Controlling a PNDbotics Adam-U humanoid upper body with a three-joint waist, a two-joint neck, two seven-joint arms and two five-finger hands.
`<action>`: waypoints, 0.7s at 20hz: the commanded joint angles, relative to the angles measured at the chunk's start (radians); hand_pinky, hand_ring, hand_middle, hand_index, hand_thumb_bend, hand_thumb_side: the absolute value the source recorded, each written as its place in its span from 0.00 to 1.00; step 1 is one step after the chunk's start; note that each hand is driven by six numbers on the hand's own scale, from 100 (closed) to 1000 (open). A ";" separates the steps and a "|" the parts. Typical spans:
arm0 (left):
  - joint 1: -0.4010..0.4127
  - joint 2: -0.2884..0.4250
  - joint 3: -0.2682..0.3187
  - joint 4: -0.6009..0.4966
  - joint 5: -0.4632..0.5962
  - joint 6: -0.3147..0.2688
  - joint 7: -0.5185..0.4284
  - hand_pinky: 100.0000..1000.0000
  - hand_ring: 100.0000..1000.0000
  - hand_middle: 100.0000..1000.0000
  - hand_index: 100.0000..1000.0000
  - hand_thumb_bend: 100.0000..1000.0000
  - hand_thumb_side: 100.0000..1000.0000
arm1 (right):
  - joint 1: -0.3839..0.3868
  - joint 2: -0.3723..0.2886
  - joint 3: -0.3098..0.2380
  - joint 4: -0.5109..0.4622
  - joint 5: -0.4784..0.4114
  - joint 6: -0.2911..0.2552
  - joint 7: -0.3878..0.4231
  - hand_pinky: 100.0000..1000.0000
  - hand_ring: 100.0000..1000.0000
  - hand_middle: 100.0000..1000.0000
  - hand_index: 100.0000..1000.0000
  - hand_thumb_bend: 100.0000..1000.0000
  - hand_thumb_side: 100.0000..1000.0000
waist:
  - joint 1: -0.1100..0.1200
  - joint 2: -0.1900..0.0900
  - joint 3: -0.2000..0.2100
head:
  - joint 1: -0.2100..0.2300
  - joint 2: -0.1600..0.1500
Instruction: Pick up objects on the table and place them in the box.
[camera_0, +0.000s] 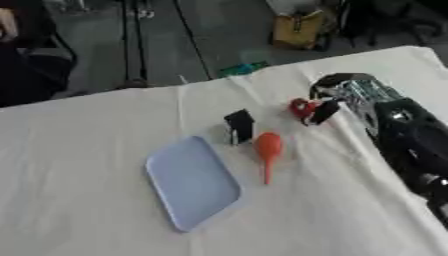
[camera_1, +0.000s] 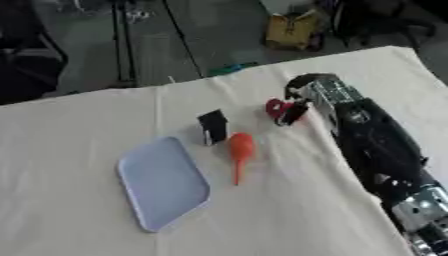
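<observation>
Left eye view shows my right hand (camera_0: 325, 102) reaching in from the right side over the white-covered tabletop (camera_0: 87, 175), fingers curled around a small red object (camera_0: 301, 107) at the far side of the cloth. Near the middle an orange bulb-shaped object (camera_0: 268, 150) lies with its thin tip toward me, just beside a small black-and-white block (camera_0: 239, 126). To their left a pale blue tray (camera_0: 191, 181) lies flat.

You have a pale blue tray (camera_0: 188, 182) lying flat, an orange bulb (camera_0: 268, 150) just right of it, a small black block (camera_0: 239, 126) upright, and a red piece (camera_0: 300, 108) farther right.
</observation>
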 joint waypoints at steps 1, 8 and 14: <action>-0.010 0.012 0.008 -0.014 0.005 -0.001 -0.003 0.77 0.82 0.81 0.73 0.00 0.82 | -0.031 -0.001 -0.025 0.022 0.022 0.017 -0.006 0.86 0.91 0.80 0.89 0.37 0.57 | 0.000 -0.013 0.006 | -0.007 -0.015; -0.011 0.010 0.007 -0.014 0.006 0.000 -0.004 0.77 0.81 0.81 0.73 0.00 0.82 | -0.043 0.012 -0.052 0.068 0.040 0.021 -0.020 0.86 0.91 0.80 0.90 0.37 0.58 | 0.003 -0.008 0.011 | -0.015 -0.023; -0.012 0.007 0.005 -0.014 0.006 -0.001 -0.007 0.77 0.81 0.81 0.73 0.00 0.82 | -0.048 0.016 -0.065 0.081 0.025 0.024 -0.028 0.86 0.92 0.79 0.91 0.36 0.58 | 0.006 -0.003 0.013 | -0.018 -0.027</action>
